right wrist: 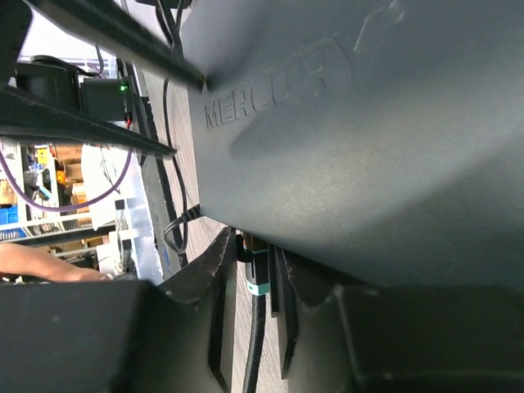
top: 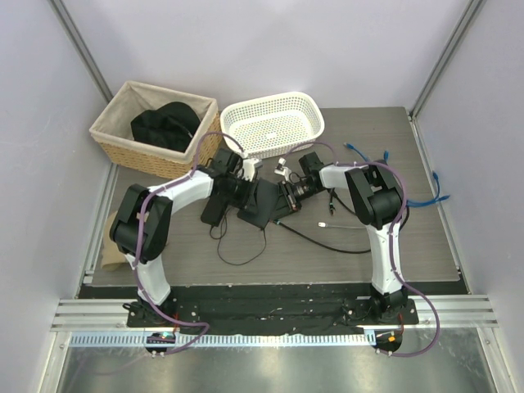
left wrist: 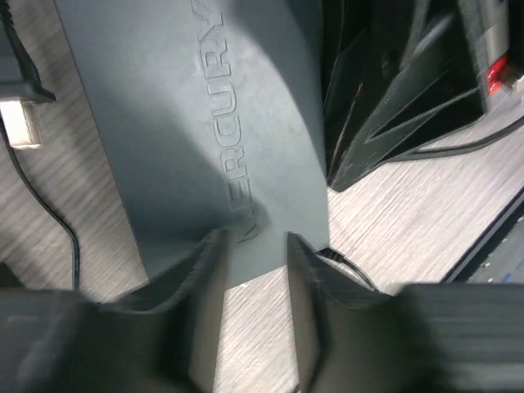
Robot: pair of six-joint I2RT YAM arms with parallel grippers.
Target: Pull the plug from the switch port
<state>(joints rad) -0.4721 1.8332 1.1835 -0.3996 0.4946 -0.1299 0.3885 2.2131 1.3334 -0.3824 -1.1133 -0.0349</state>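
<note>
The switch is a flat matte-black box in the middle of the table, marked MERCURY on top in the left wrist view and the right wrist view. A black plug with a teal band sits in a port on its edge, and its black cable runs away from it. My right gripper is closed around this plug, a finger on each side. It shows at the switch's right edge in the top view. My left gripper is open, its fingertips over the switch's near corner; in the top view it is at the switch's left side.
A smaller black adapter brick lies left of the switch, with thin black cables looping toward the front. A white plastic basket and a wicker basket holding black cloth stand at the back. Blue cables lie at the right.
</note>
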